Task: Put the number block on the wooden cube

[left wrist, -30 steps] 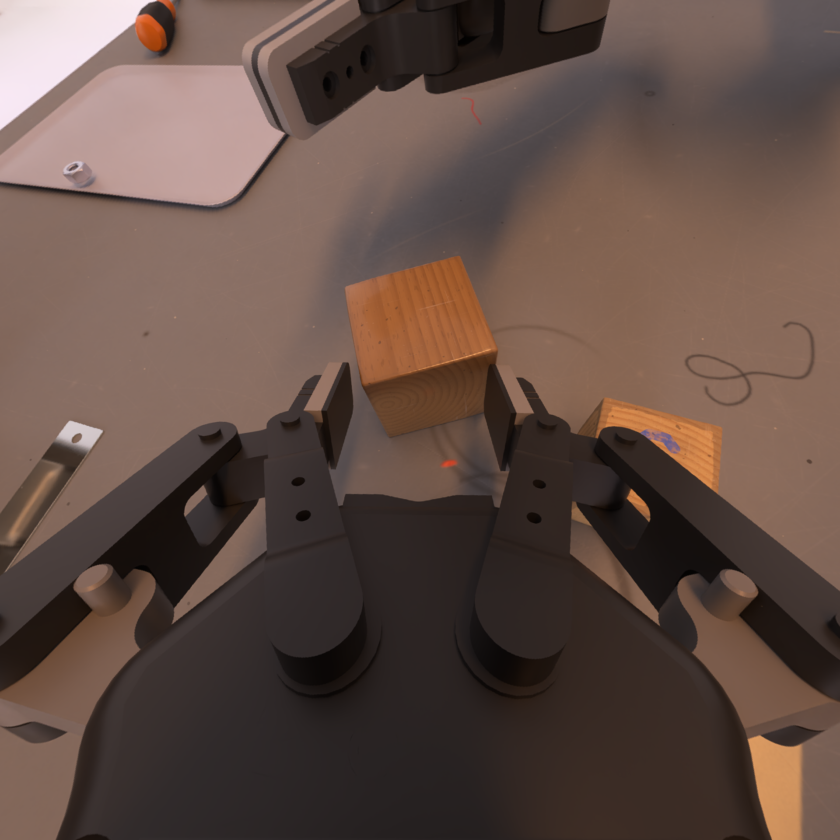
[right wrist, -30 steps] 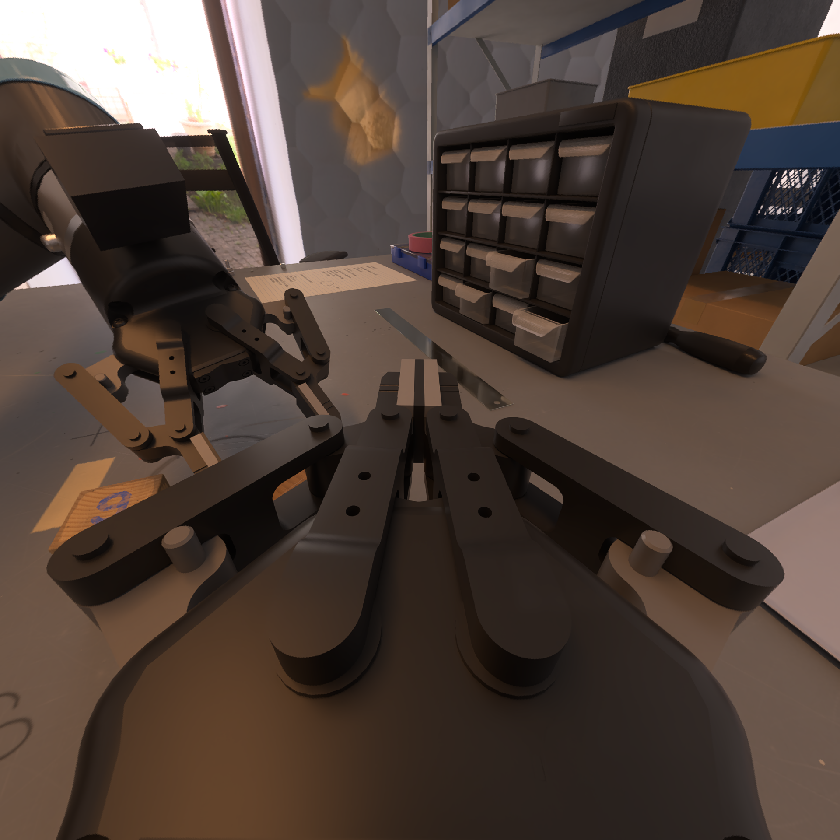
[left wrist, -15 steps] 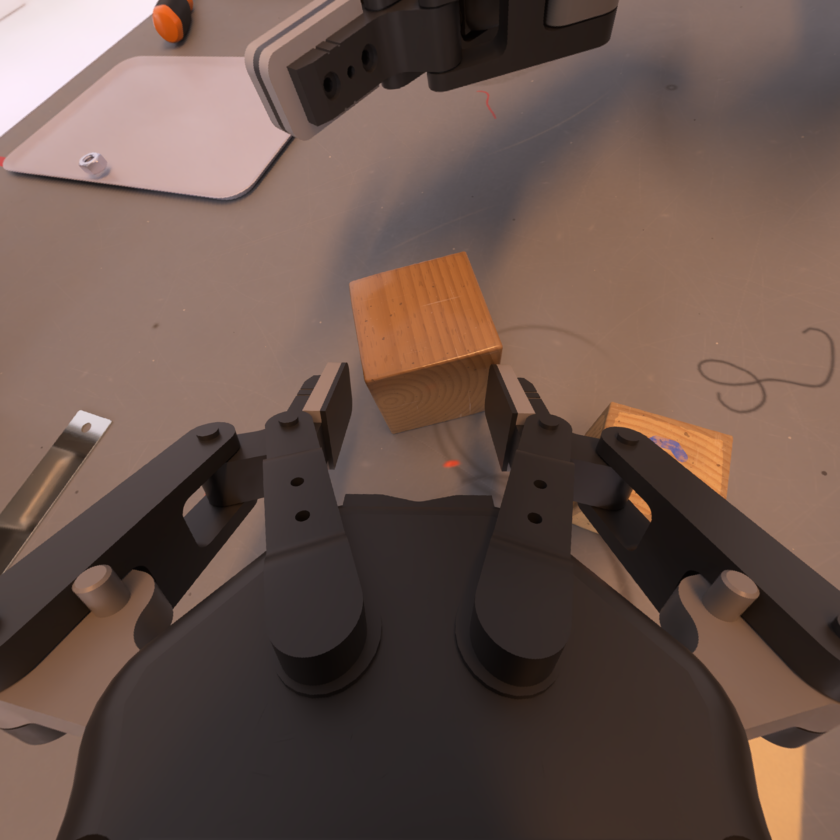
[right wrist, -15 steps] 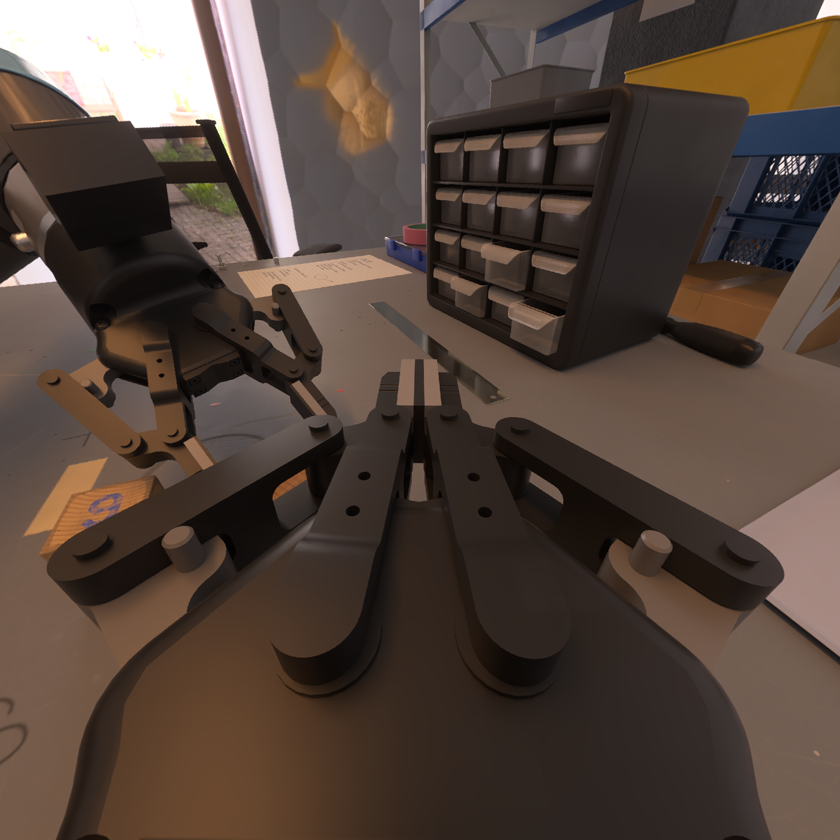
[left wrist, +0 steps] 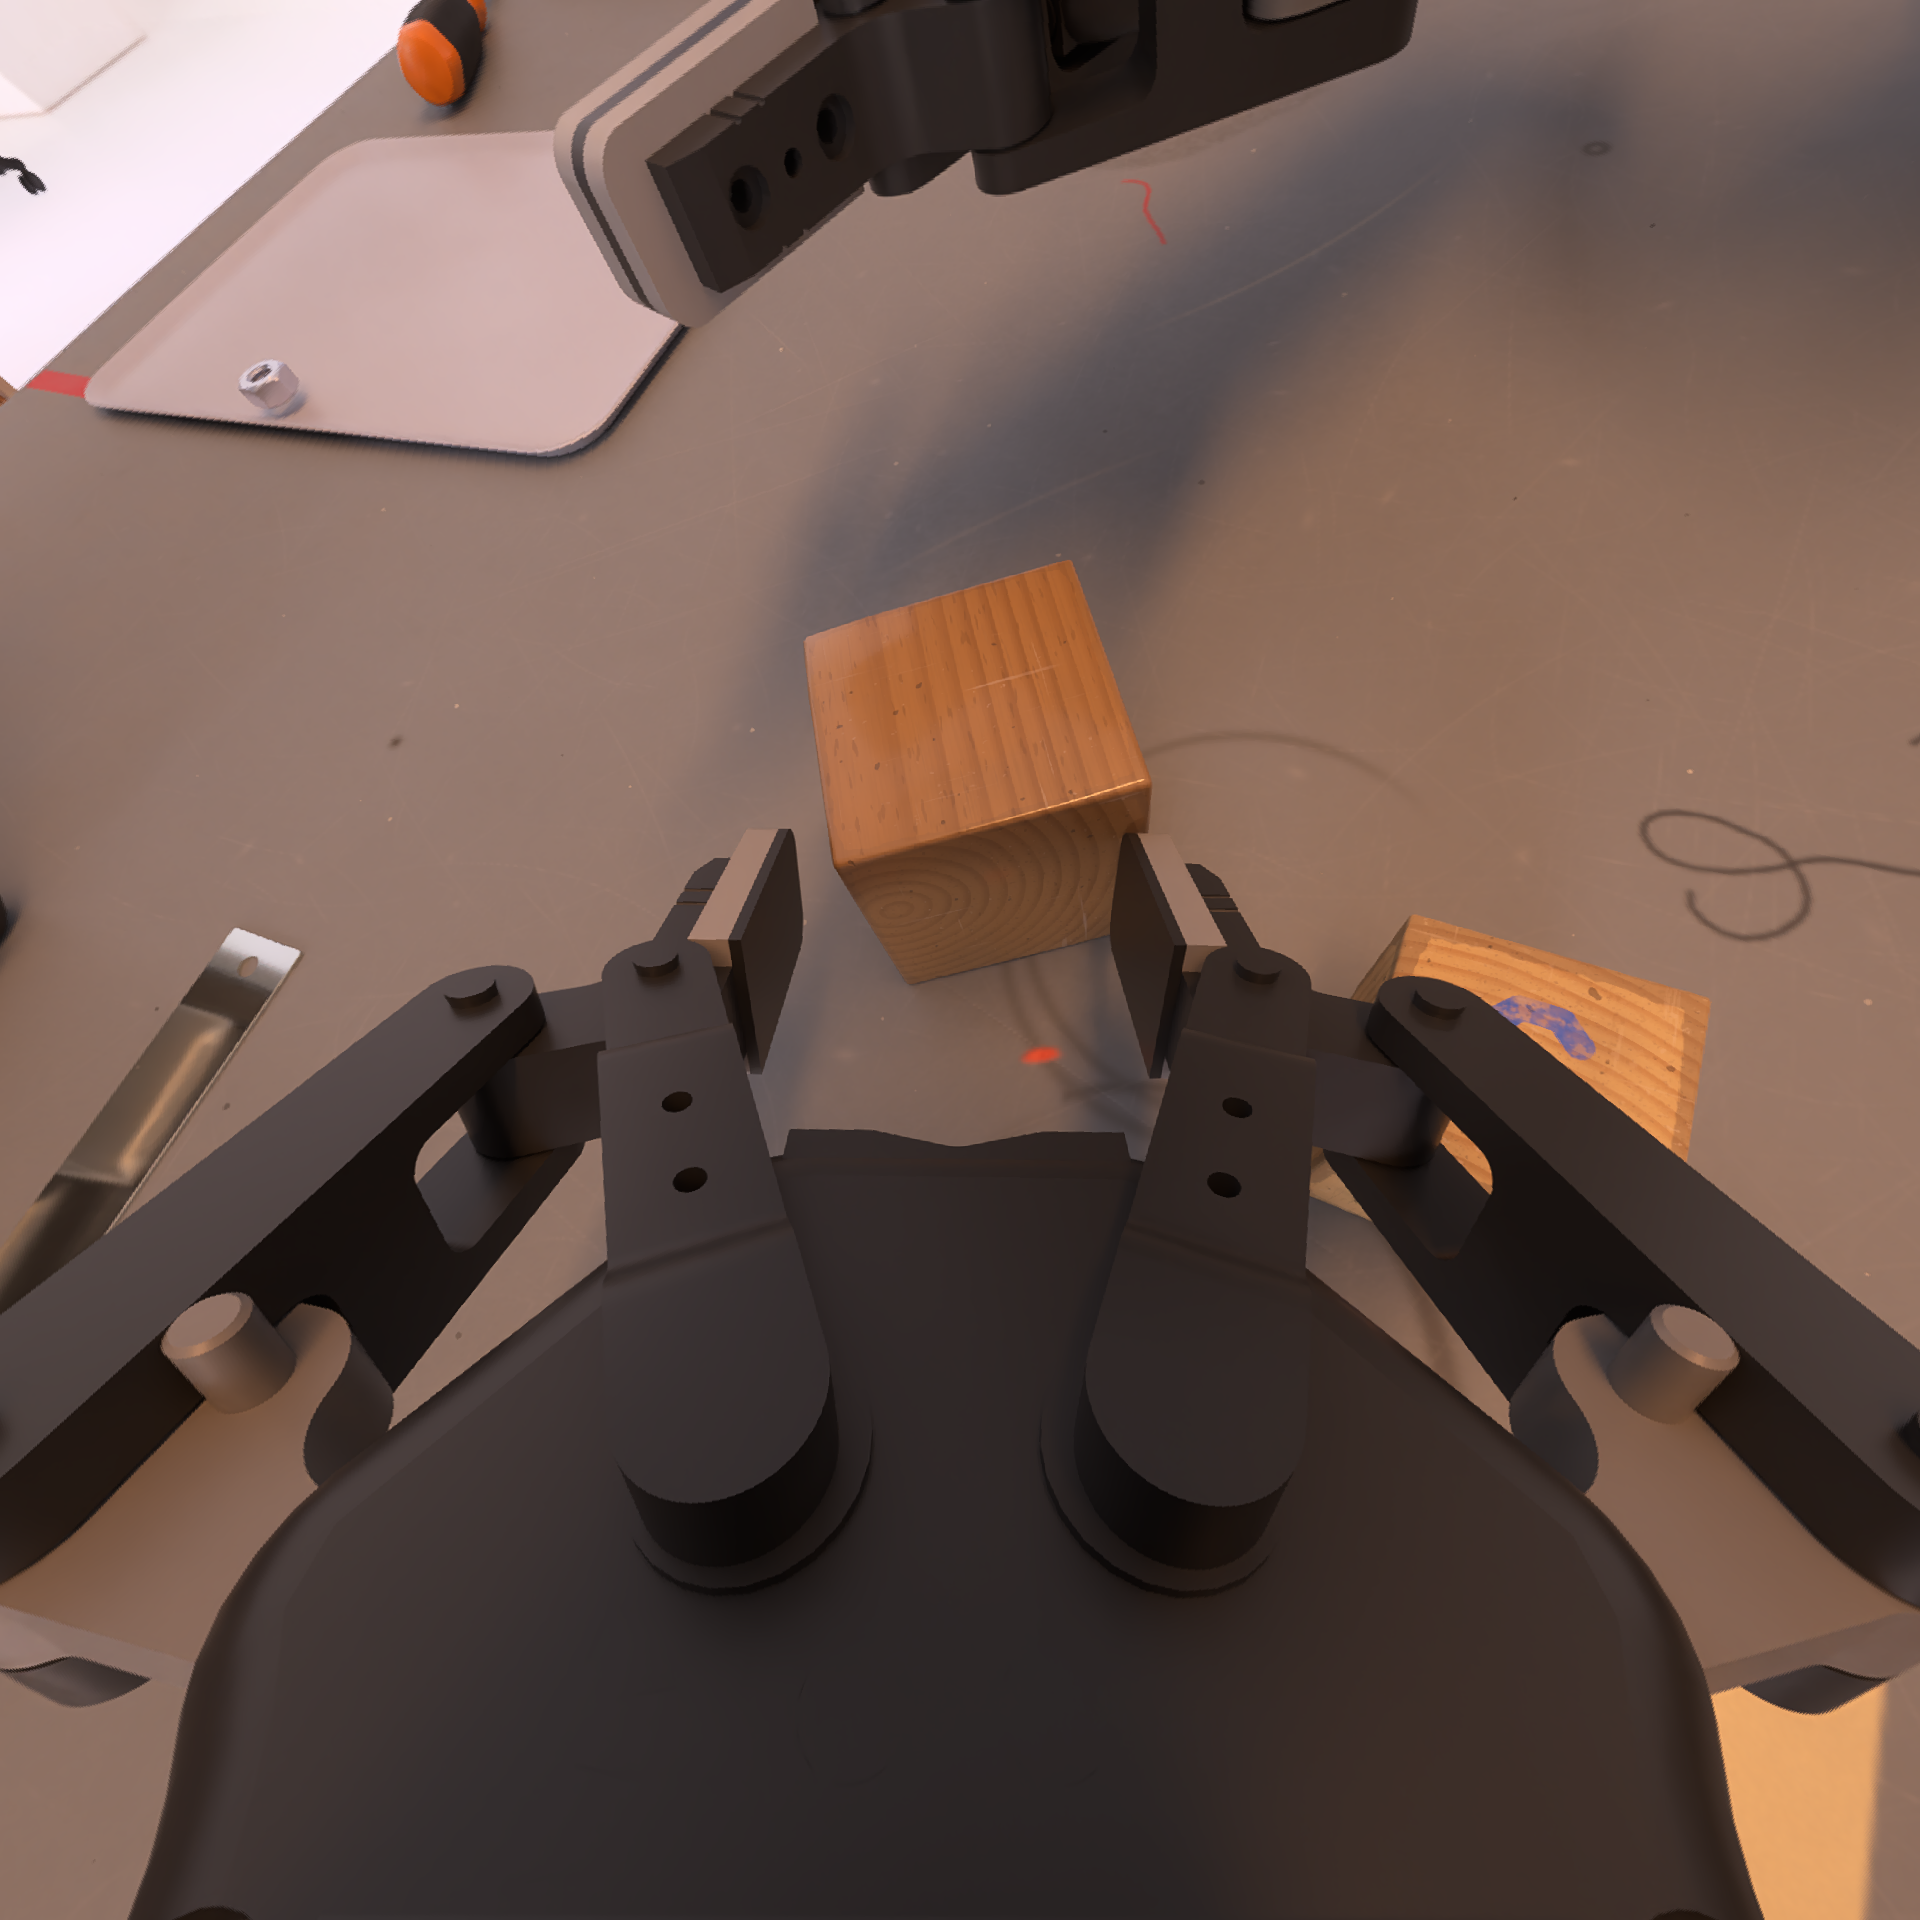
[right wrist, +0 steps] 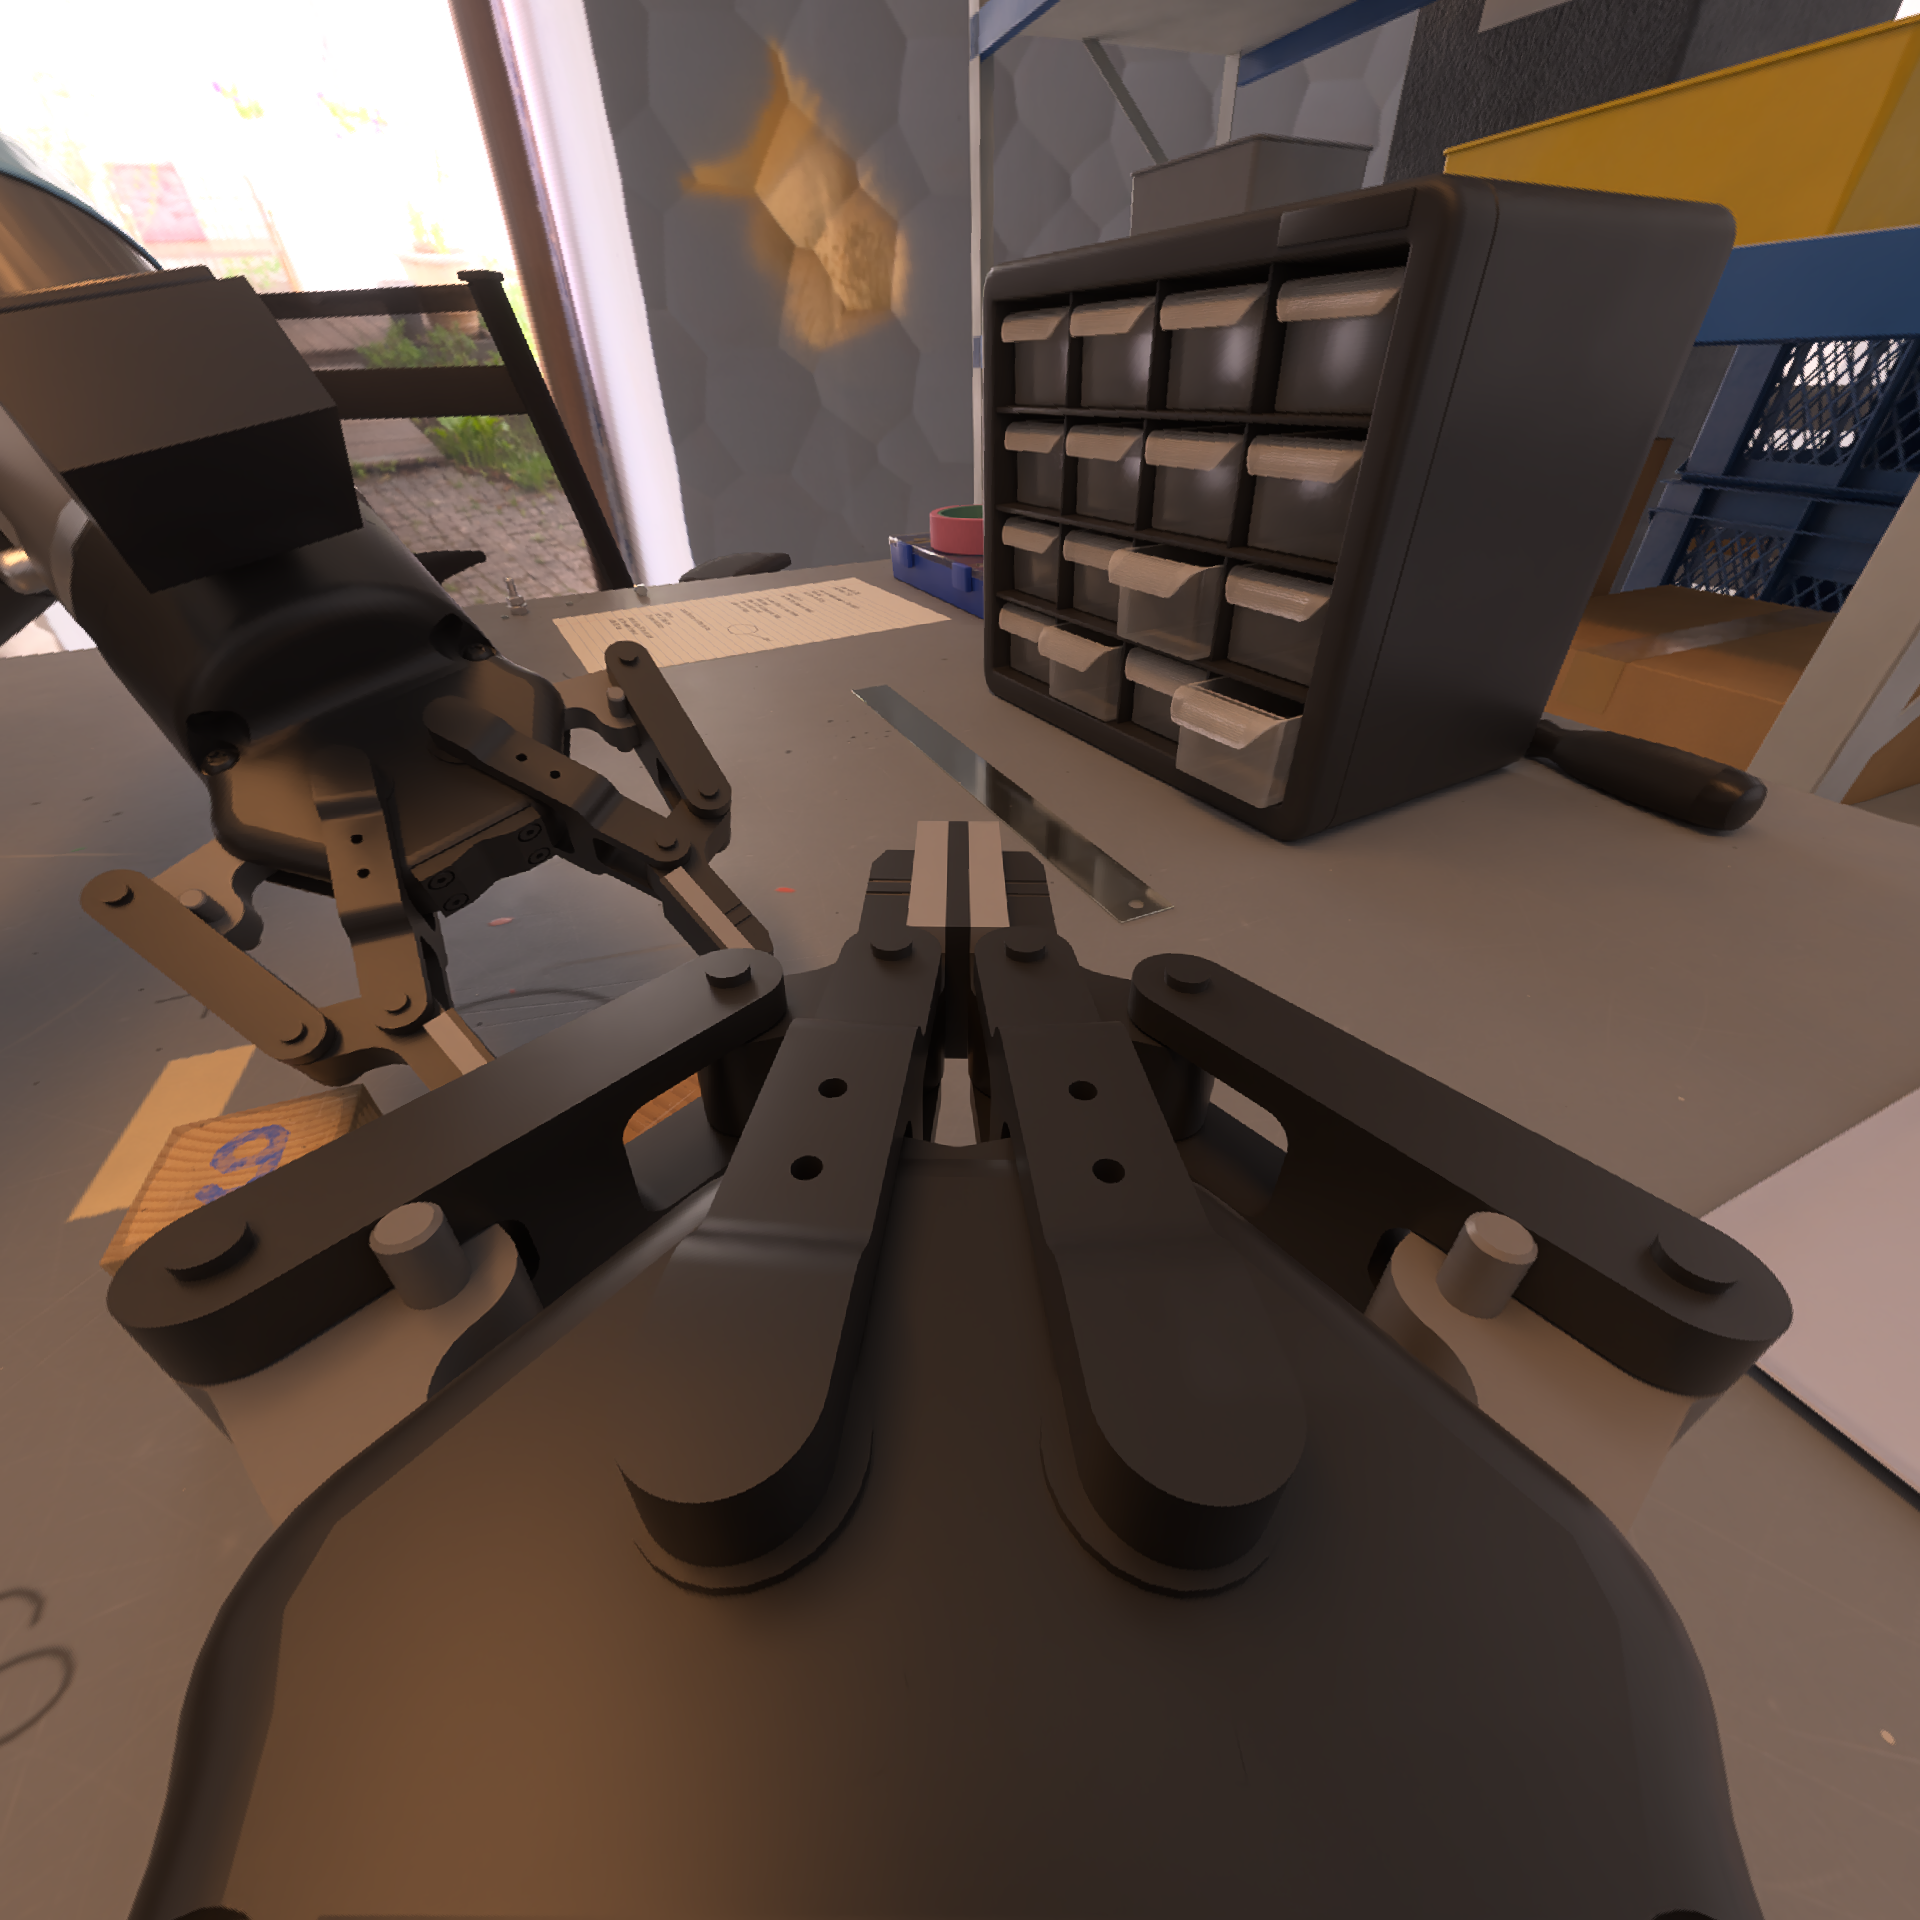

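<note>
The wooden cube (left wrist: 971, 748) stands on the grey table just beyond my left gripper (left wrist: 951, 925), which is open and empty above the table. The number block (left wrist: 1558, 1029), pale wood with a blue mark on top, lies on the table to the right, partly hidden behind my right finger linkage. It also shows in the right wrist view (right wrist: 244, 1153), low left. My right gripper (right wrist: 958, 868) is shut and empty, held above the table. It also shows at the top of the left wrist view (left wrist: 623, 218). The left gripper (right wrist: 582, 997) shows at left in the right wrist view.
A flat tray (left wrist: 395, 301) with a metal nut (left wrist: 270, 384) lies far left, an orange-handled tool (left wrist: 436, 57) behind it. A steel ruler (left wrist: 156, 1091) lies left. A black drawer cabinet (right wrist: 1299, 499), a sheet of paper (right wrist: 748, 618) and a dark-handled tool (right wrist: 1652, 774) stand beyond.
My left gripper has shifted slightly, and the cube and the number block look about as near as before. The right wrist view has shifted a little; its jaws stay shut.
</note>
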`<move>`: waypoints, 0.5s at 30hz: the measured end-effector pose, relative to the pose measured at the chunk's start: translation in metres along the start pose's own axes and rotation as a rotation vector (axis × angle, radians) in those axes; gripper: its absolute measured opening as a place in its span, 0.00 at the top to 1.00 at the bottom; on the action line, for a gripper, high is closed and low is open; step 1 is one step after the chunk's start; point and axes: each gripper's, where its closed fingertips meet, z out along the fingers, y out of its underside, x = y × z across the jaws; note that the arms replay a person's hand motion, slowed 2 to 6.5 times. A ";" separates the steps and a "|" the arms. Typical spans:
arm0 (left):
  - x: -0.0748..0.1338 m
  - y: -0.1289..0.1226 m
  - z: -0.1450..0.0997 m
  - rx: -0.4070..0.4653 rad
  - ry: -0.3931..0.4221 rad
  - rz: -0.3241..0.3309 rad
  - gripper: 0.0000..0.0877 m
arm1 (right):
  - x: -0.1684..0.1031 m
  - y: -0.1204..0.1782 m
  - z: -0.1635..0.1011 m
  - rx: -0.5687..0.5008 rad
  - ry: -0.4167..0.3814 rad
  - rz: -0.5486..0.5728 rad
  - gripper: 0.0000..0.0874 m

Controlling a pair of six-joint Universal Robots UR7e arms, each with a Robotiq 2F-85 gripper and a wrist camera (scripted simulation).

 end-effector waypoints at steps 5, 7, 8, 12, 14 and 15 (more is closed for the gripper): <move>-0.001 0.001 0.000 -0.004 -0.012 0.010 0.38 | 0.001 0.000 0.000 0.003 0.000 0.009 1.00; 0.000 0.001 0.000 -0.005 -0.014 0.012 0.38 | 0.001 -0.001 0.000 0.006 -0.001 0.013 1.00; -0.001 0.001 0.000 -0.005 -0.014 0.012 0.38 | 0.001 -0.001 0.000 0.007 -0.001 0.015 1.00; 0.000 0.001 0.000 -0.004 -0.013 0.011 0.38 | 0.002 -0.001 0.000 0.011 -0.001 0.023 1.00; 0.000 0.000 0.000 -0.002 -0.012 0.010 0.38 | 0.003 -0.002 0.000 0.013 -0.002 0.027 1.00; 0.000 0.000 0.000 0.000 -0.011 0.010 0.38 | 0.003 -0.002 0.000 0.013 -0.002 0.029 1.00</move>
